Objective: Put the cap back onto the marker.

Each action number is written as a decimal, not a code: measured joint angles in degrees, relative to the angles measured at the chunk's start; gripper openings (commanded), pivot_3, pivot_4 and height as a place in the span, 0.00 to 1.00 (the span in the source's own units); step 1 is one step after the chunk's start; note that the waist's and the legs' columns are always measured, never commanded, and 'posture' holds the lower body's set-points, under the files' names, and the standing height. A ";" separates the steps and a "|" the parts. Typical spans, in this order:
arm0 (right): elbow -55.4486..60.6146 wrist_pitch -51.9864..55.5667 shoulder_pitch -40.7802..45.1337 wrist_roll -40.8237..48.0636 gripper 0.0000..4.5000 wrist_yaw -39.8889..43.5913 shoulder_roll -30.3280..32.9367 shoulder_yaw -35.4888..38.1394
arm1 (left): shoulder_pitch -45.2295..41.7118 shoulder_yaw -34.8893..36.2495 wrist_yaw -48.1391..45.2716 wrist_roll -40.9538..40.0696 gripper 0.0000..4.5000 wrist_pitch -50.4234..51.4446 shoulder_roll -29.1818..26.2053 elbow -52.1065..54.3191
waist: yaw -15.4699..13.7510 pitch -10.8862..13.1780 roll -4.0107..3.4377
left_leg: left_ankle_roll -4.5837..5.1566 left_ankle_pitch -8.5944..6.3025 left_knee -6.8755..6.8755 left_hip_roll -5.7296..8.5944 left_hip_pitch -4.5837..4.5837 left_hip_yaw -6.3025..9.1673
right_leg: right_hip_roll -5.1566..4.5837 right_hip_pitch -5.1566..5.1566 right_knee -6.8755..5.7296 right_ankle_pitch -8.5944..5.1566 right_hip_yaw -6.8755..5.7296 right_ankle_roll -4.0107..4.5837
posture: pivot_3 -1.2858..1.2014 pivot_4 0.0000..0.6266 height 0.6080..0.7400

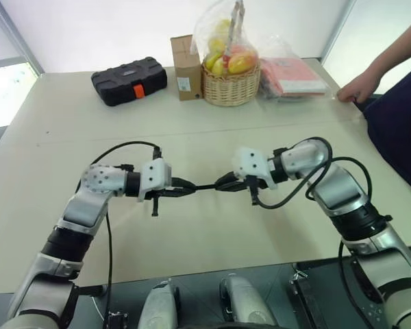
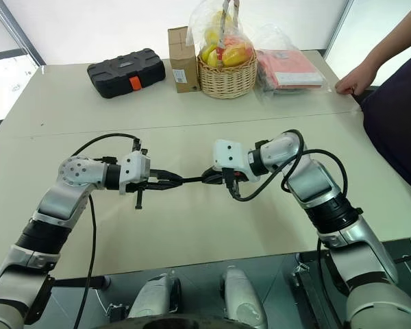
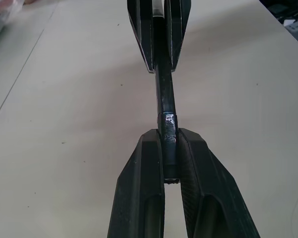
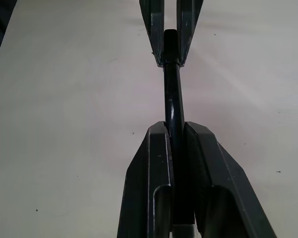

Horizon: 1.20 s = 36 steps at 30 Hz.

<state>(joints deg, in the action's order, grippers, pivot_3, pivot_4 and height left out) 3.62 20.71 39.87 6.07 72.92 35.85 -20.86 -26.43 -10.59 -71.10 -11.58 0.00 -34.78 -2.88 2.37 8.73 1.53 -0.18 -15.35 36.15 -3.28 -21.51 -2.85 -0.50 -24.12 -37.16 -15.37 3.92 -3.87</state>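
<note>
Table [image 1: 212, 226] beige | left end effector [image 1: 185, 188] pinching cap [image 3: 169, 134] | right end effector [image 1: 222, 184] pinching marker [image 4: 174, 106]

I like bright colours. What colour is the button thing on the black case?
Orange. The latch on the black case shows best in the left eye view.

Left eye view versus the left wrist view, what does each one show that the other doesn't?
Left eye alone: a black case, a cardboard box, a fruit basket, a person's hand at the table edge, and both robot arms.

Left wrist alone: a close look down the left gripper, shut on what appears to be the cap.

Both: the right gripper shut on the marker, held between the two grippers above the table.
</note>
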 measured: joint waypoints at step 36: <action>-0.73 -3.58 0.60 -5.55 0.01 2.00 -0.88 -0.62 | 0.35 0.58 1.61 -0.55 0.00 14.36 2.38 4.83 | 0.03 0.00 0.00 | 0.00 0.00 0.02 0.00 0.01 0.01 | 0.00 0.00 -0.04 0.00 0.00 -0.01 | 0.52 0.24 1.00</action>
<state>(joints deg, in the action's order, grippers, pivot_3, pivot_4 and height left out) 2.89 17.13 40.47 0.52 74.92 34.97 -21.48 -26.07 -10.01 -69.48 -12.13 14.36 -32.40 1.95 2.39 8.73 1.53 -0.18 -15.35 36.16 -3.28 -21.51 -2.84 -0.50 -24.11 -37.20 -15.37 3.92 -3.88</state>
